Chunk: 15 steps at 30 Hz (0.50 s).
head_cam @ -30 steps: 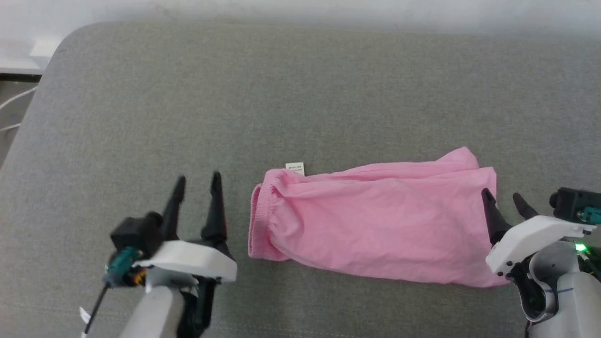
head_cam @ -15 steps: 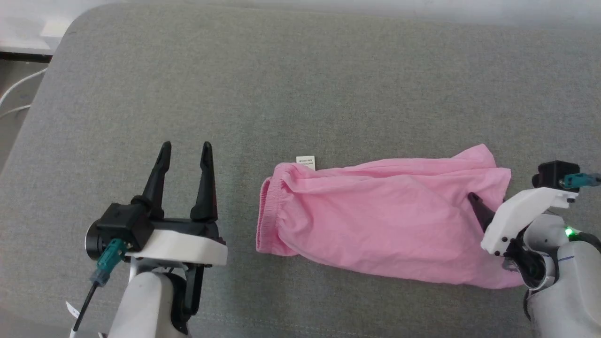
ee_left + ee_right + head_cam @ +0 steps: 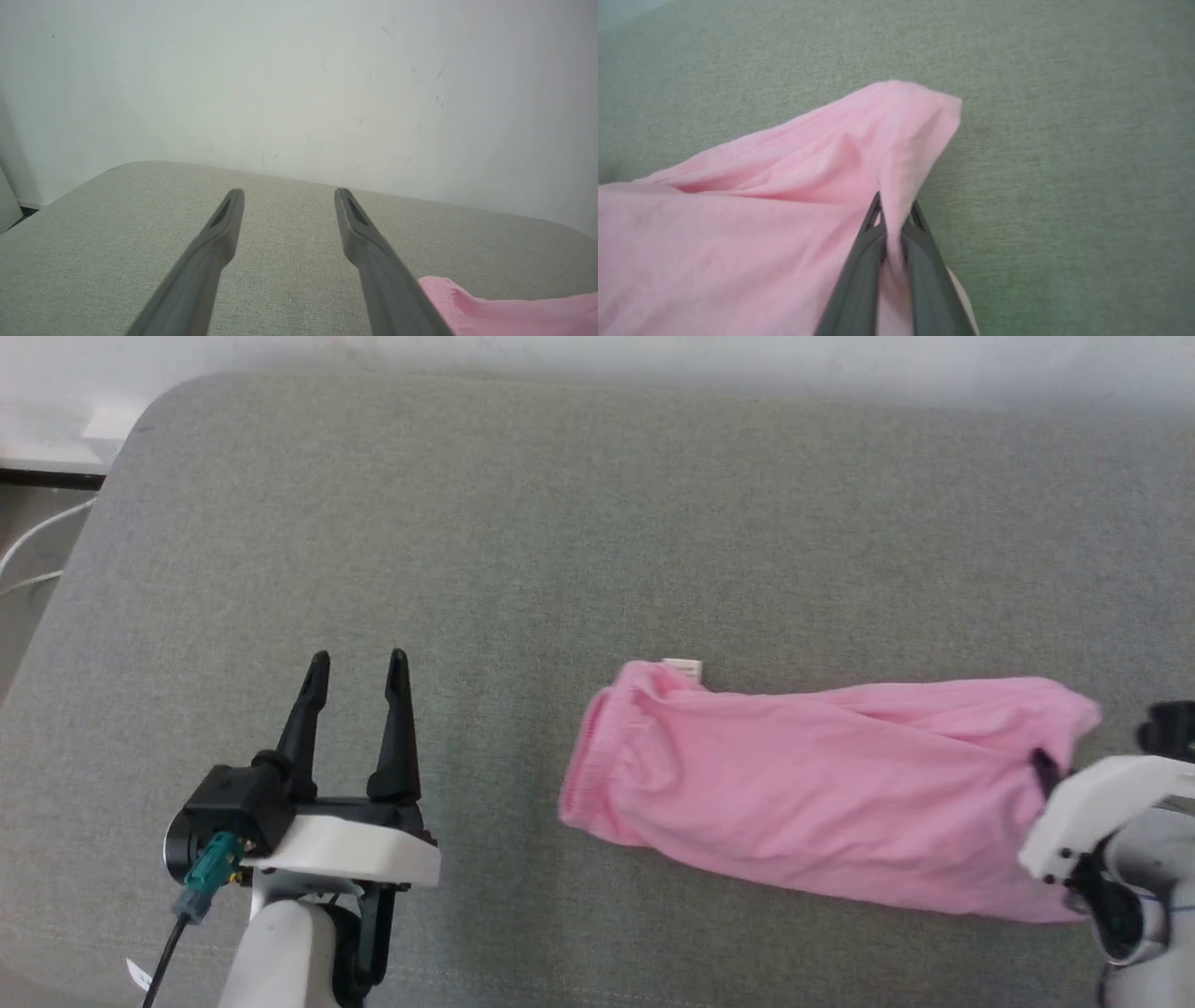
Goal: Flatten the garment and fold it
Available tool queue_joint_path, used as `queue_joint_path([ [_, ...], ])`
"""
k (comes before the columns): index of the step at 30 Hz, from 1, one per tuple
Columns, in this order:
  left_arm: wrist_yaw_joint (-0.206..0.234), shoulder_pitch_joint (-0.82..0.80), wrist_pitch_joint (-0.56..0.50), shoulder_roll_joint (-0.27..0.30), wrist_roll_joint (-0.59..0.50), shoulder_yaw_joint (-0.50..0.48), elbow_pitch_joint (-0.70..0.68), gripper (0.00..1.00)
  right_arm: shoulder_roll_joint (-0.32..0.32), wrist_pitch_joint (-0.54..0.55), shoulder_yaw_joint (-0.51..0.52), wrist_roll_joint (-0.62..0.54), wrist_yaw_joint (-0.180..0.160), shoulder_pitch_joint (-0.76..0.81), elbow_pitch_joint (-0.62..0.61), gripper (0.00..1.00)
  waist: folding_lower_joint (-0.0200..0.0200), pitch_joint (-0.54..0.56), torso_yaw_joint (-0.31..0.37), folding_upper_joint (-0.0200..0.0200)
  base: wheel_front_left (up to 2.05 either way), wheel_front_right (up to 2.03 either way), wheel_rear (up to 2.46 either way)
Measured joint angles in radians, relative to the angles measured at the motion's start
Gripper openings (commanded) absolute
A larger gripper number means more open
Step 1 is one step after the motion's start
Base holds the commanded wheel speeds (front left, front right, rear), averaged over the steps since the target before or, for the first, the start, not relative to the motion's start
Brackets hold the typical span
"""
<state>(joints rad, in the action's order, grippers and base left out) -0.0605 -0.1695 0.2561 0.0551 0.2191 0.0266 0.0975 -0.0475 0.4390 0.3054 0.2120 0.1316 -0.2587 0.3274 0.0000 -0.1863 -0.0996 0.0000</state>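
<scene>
Cables (image 3: 28, 546), thin and white, trail beyond the left edge of the wide grey woven-fabric cushion (image 3: 560, 523) that carries the work. Over the cushion's near-left part hovers the left gripper (image 3: 359, 658). Its two long dark fingers are spread well apart with nothing between them, pointing toward the far edge and the pale wall (image 3: 299, 70). It looks parked clear of the cloth, ready to take an end.

Further right, near it but not touching, begins the thin light-pink cloth garment (image 3: 822, 793), lying along the near-right part of the cushion. Its gathered elastic waistband (image 3: 583, 775) faces the left gripper, and a small white label (image 3: 681, 665) peeps out at its far side. The cloth is doubled over and wrinkled, not yet flat.

At its right end the right gripper (image 3: 896, 205) has its fingers pinched tight on the hemmed edge, raising a peak of cloth. This is most likely to draw the garment taut toward the cushion's right edge.
</scene>
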Motion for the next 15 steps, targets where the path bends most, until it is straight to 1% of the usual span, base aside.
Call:
queue_joint_path([
  [4,0.0,0.002,0.0,-0.001,0.0,0.002,0.0,1.0,-0.002,0.011,0.086,-0.086,0.0,0.043,-0.102,0.0,0.0,0.005,0.004,0.0,0.0,0.0,0.0],
  [7,0.0,0.004,0.0,-0.002,0.0,0.006,0.001,1.0,-0.002,0.042,0.106,-0.12,0.0,0.075,-0.17,0.0,0.0,0.01,0.007,0.0,0.0,0.0,0.0],
  [9,0.001,0.005,0.0,-0.002,0.001,0.009,0.002,1.0,-0.004,0.072,0.082,-0.104,0.0,0.099,-0.215,0.0,0.0,0.015,0.008,0.0,0.0,0.0,0.0],
  [11,0.001,0.005,0.0,-0.003,0.001,0.013,0.003,1.0,-0.004,0.112,0.036,-0.079,0.0,0.13,-0.275,0.0,-0.0001,0.019,0.008,0.0,0.0,0.0,0.0],
  [15,0.001,0.006,0.0,-0.003,0.001,0.015,0.003,1.0,-0.004,0.205,-0.069,-0.046,0.0,0.18,-0.432,0.0,-0.0001,0.021,0.008,0.0,0.0,0.0,0.0],
])
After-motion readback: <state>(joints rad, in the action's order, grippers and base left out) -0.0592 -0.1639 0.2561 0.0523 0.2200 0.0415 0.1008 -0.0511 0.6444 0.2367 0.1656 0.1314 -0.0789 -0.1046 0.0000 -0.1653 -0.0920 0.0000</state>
